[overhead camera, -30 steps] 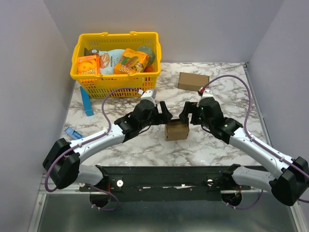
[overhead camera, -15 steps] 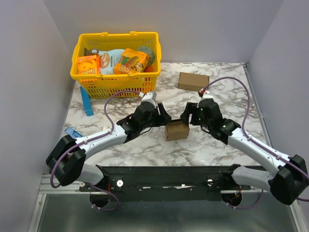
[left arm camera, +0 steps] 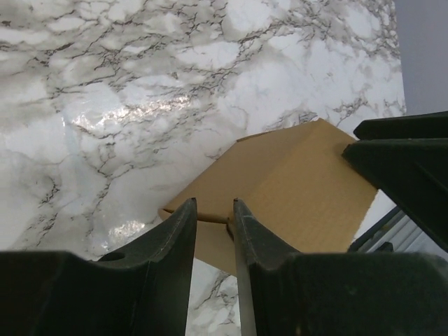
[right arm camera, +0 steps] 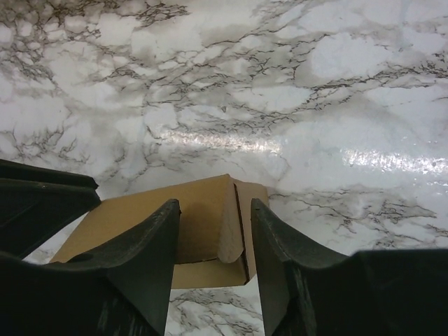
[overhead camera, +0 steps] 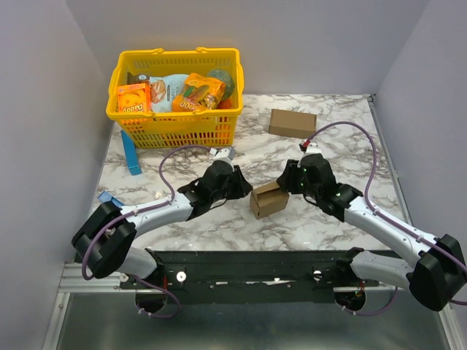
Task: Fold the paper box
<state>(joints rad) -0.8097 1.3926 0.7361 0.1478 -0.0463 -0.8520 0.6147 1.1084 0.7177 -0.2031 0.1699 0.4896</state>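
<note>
The paper box point(overhead camera: 268, 199) is a small brown squarish carton lying slightly skewed on the marble table between my two arms. My left gripper point(overhead camera: 239, 184) sits just left of it. In the left wrist view its jaws point(left arm camera: 213, 204) stand a narrow gap apart with nothing between them, and the box point(left arm camera: 294, 182) lies just beyond the tips. My right gripper point(overhead camera: 287, 180) hovers at the box's upper right. In the right wrist view it point(right arm camera: 215, 203) is open wider, and the box's end with a rounded tuck flap point(right arm camera: 203, 224) shows through the gap. I cannot tell if either touches the box.
A yellow basket point(overhead camera: 175, 127) with orange snack packs stands at the back left. A longer brown carton point(overhead camera: 292, 122) lies at the back right. A blue strip point(overhead camera: 130, 153) and a small blue piece point(overhead camera: 111, 200) lie at the left edge. Grey walls flank the table.
Both grippers' jaws have narrowed and both have drawn lower beside the box. The box has turned a little and shifted slightly to the right.
</note>
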